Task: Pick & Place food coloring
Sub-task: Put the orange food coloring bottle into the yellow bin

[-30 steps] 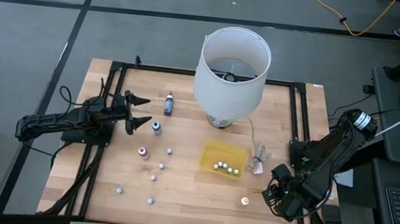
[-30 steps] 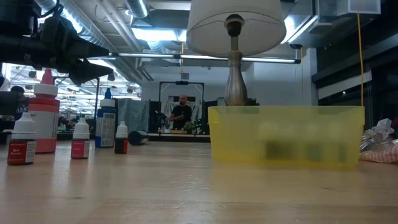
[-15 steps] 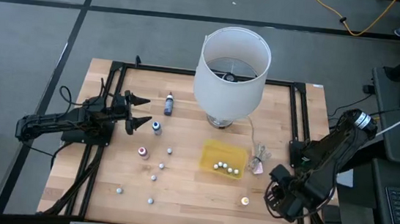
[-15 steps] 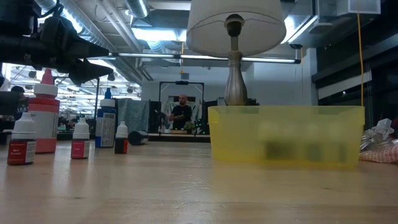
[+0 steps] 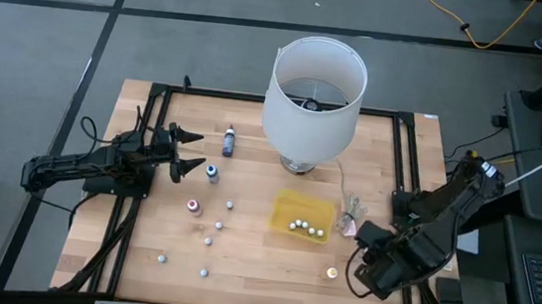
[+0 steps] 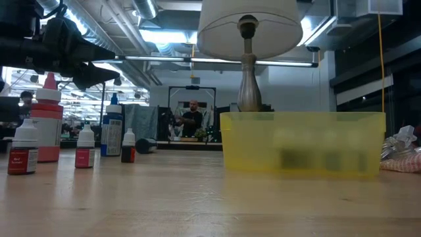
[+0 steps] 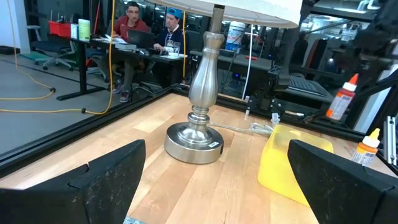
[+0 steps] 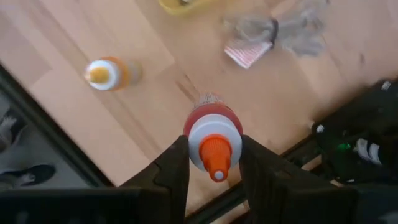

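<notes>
Raised higher, right gripper (image 8: 214, 163) clamps a red-orange-topped food coloring bottle (image 8: 211, 135).

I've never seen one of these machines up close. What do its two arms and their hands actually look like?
Both arms are black and jointed, built of chunky segments with thin black cables running along them. The left hand ends in two pointed black fingers like a beak. The right hand has two broad, matte black fingers. No markings are readable.

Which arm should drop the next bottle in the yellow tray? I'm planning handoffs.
Right: its pincer already grips a red bottle near the yellow tray. The left pincer hangs open, empty, across the table.
</notes>
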You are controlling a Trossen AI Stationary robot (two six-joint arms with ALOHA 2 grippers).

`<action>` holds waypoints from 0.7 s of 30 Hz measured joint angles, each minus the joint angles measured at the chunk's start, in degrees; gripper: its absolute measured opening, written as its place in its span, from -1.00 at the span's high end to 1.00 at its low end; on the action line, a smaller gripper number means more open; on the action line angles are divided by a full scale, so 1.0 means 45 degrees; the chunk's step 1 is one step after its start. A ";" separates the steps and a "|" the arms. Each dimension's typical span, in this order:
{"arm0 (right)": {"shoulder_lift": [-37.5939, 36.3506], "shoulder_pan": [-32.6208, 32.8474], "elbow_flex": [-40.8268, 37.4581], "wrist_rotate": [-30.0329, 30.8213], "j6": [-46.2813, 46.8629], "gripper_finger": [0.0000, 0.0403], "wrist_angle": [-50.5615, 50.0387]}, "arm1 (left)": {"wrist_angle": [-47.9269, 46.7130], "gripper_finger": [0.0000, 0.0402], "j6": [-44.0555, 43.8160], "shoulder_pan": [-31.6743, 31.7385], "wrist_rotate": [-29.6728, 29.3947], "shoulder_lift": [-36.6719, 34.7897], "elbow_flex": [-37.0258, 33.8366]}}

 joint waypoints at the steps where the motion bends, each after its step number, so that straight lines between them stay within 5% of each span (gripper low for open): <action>1: 0.0211 -0.0151 0.0388 -0.0001 -0.0323 0.38 -0.0145 | 0.0000 -0.94 0.0000 -0.0002 0.0002 0.0000 0.0002; 11: 0.2046 -0.2220 0.3446 0.0103 -0.3669 0.38 -0.0518 | 0.0000 -0.94 0.0000 0.0001 0.0002 0.0000 0.0005; 21: 0.2341 -0.5020 0.2771 0.0719 -0.5698 0.38 0.0898 | 0.0000 -0.94 0.0000 -0.0003 0.0002 0.0000 0.0005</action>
